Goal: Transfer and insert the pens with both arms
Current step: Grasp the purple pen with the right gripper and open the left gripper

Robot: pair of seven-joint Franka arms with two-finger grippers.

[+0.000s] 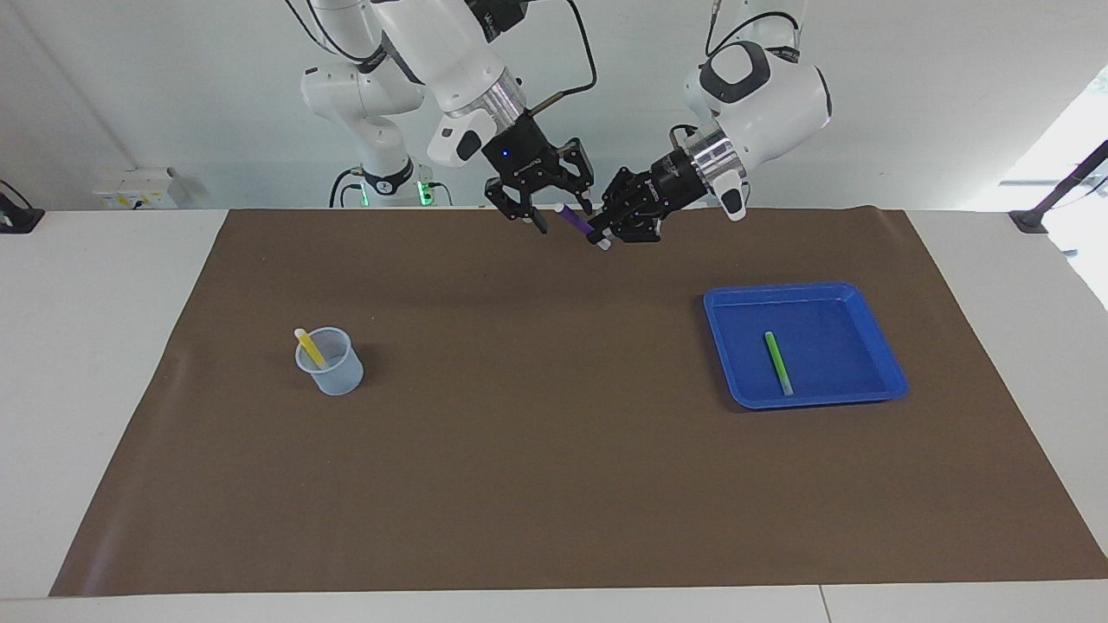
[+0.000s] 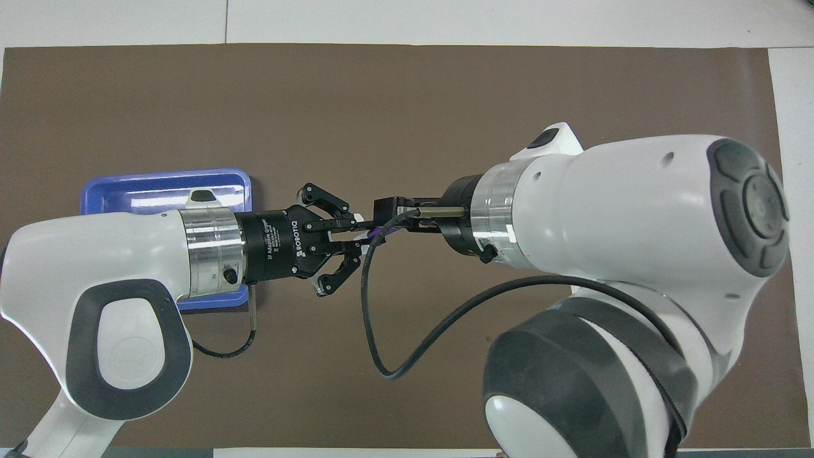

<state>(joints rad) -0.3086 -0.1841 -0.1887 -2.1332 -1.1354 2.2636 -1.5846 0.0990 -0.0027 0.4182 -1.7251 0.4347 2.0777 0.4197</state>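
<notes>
The purple pen [image 1: 574, 221] hangs tilted in the air over the mat's edge nearest the robots, and my left gripper [image 1: 601, 235] is shut on its lower part. My right gripper [image 1: 563, 215] is open, one finger on each side of the pen's upper end, apart from it. In the overhead view the two grippers meet tip to tip, the left gripper [image 2: 357, 233] and the right gripper [image 2: 389, 219], with a bit of purple pen [image 2: 378, 229] between them. The yellow pen [image 1: 309, 346] leans in the clear cup [image 1: 333, 370]. The green pen [image 1: 779, 363] lies in the blue tray [image 1: 866, 303].
A brown mat [image 1: 537, 450] covers the table. The cup stands toward the right arm's end, the tray [image 2: 159, 184] toward the left arm's end. A smaller idle white arm [image 1: 368, 112] with green lights stands at the back. A black cable [image 2: 407, 356] loops from the right wrist.
</notes>
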